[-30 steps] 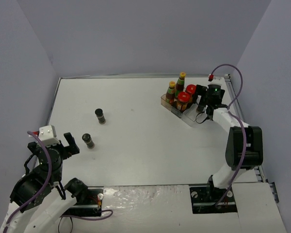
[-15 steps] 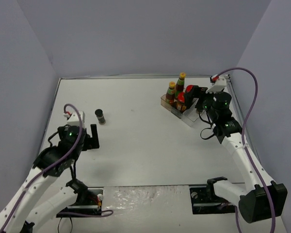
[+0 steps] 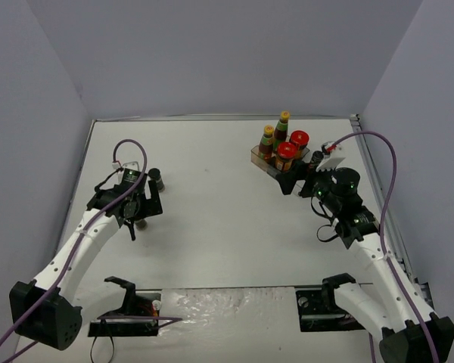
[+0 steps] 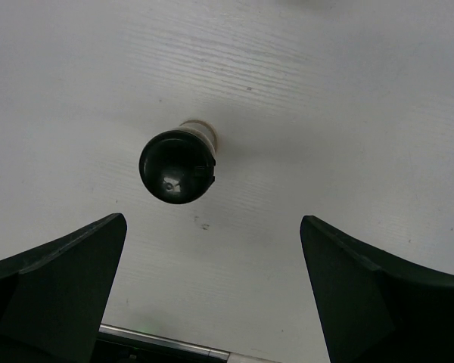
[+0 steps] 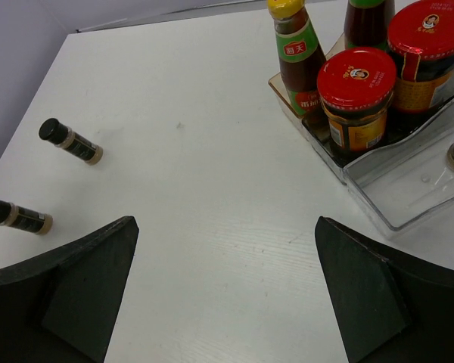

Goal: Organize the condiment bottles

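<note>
At 9 o'clock your left gripper (image 4: 212,242) hangs wide open, empty, over a shaker (image 4: 177,166), likely lined up for pickup; right gripper (image 5: 225,257), wide open, empty, sits beside the tray (image 5: 393,193) at 2 o'clock.

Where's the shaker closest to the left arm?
In the top view the shaker stands on the left of the table, below the open left tool; the other loose shaker is just beyond it.

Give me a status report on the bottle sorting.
Both hands open, empty. Left hand over one loose shaker, second shaker loose nearby. Two tall bottles, two jars in tray by right hand. Nothing in the way.
</note>
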{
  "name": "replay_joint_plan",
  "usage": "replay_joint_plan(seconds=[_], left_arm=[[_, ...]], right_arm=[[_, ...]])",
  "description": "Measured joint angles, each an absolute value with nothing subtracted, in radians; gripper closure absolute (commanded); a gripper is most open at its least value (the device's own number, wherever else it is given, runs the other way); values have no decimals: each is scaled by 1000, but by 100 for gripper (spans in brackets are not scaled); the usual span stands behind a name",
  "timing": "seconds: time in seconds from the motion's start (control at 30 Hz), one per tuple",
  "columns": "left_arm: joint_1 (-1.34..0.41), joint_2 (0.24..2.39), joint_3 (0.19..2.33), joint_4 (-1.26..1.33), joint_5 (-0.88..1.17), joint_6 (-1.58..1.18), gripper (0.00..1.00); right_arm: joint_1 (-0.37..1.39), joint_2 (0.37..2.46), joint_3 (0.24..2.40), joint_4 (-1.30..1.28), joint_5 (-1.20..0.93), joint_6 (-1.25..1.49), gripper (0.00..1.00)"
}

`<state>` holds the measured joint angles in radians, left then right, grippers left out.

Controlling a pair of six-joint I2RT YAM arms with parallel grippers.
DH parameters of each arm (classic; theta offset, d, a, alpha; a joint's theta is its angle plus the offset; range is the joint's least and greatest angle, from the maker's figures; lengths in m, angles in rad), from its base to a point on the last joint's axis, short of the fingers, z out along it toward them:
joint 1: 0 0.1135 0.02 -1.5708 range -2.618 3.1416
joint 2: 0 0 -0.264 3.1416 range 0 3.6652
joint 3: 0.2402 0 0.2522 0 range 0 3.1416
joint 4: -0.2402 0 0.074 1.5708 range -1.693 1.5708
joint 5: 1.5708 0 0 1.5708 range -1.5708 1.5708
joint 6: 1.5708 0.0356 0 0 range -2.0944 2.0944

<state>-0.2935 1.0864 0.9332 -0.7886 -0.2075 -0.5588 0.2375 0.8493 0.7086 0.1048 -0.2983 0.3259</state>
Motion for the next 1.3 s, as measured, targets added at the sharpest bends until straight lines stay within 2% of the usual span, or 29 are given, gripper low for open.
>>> replay_joint_plan(seconds=[0.2,0.3,0.5,0.67,0.73,0.87,0.93,1.1,1.3], left_arm=[[-232,1194,941,-773,-172,-550,4],[-216,1247,941,-765,-156,-549,11],[-188,1303,940,-738,-134,-540,35],[-170,1336,940,-717,-120,-531,63],[-167,1343,940,-711,-109,-530,77],[-167,1345,940,-704,-77,-529,96],[-169,1343,940,-701,-56,-530,100],[-243,1346,1000,-706,-26,-534,100],[-497,1482,1248,-681,-18,-536,99]], right_arm=[[238,781,693,86,-323,326,0],[238,770,686,83,-331,326,0],[239,763,679,77,-340,326,0],[243,743,670,73,-348,325,0],[243,733,665,70,-350,325,0],[244,720,661,58,-350,325,0],[244,714,661,53,-350,325,0],[244,702,661,42,-355,325,0],[244,700,662,22,-364,324,0]])
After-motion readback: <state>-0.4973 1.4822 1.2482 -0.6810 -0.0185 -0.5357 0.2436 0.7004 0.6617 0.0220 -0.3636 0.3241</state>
